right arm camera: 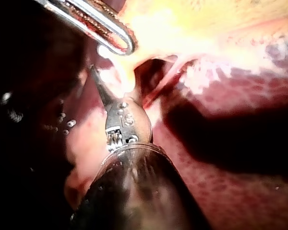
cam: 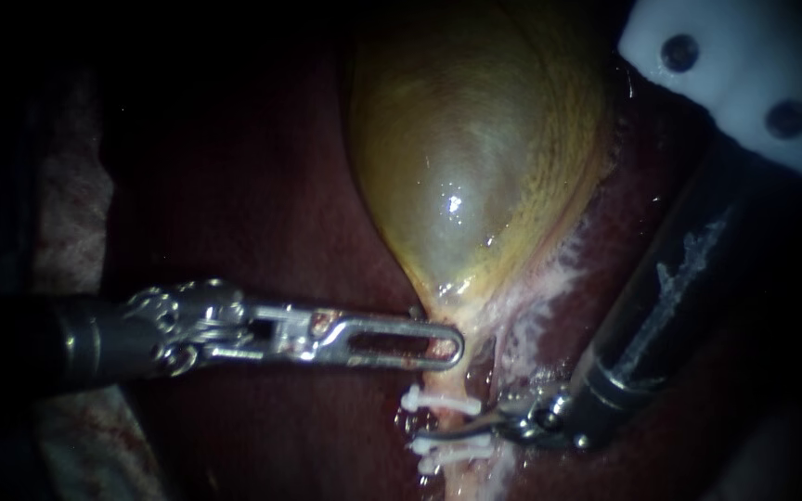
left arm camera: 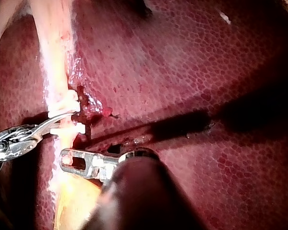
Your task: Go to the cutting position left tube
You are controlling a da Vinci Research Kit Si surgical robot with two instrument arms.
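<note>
1. Right instrument [cam: 433,432] comes in from the upper right, its shaft closest to the endoscope. Its tool, a pair of thin blades, stands narrowly parted and grips nothing.
2. One blade lies across the tube [cam: 446,378], in the gap between the white clips [cam: 438,402].
3. That tube runs down from the neck of the gallbladder [cam: 475,158], over the liver [cam: 262,213].
4. Left instrument [cam: 452,345] enters from the left. Its tool, slotted jaws, is closed on the gallbladder's neck just above the upper clip.

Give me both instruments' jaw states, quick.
Left instrument: shut on the gallbladder neck.
Right instrument: cannot be told; its tip lies across the tube between the clips.
</note>
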